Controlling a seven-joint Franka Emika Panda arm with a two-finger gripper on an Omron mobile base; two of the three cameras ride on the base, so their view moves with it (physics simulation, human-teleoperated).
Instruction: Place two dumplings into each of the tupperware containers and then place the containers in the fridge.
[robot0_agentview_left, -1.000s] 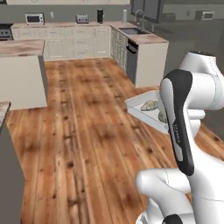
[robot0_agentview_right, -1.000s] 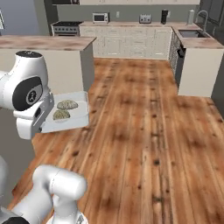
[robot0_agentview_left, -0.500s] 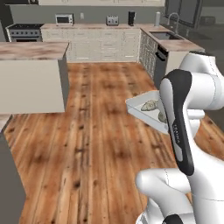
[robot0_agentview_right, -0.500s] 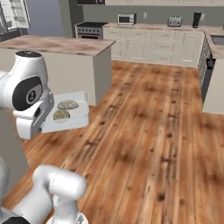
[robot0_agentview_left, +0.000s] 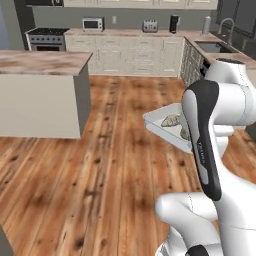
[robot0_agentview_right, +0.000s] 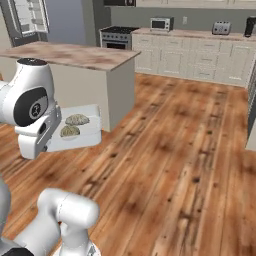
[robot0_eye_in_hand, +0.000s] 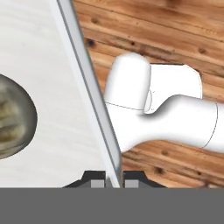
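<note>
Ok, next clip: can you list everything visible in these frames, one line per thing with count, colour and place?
tupperware container: one, translucent pale grey, carried above the wood floor, its rim pinched in the gripper
dumplings: two, tan-olive, side by side inside the container
kitchen island: one, marbled top on a beige body, left of the floor
stove: one, dark, against the back wall
microwave: one, silver, on the back counter
toaster: one, grey, on the back counter
sink with tap: one, on the right-hand counter
fridge: one, standing open with a white interior, far left corner
gripper: one, dark fingertips, shut on the container's rim
</note>
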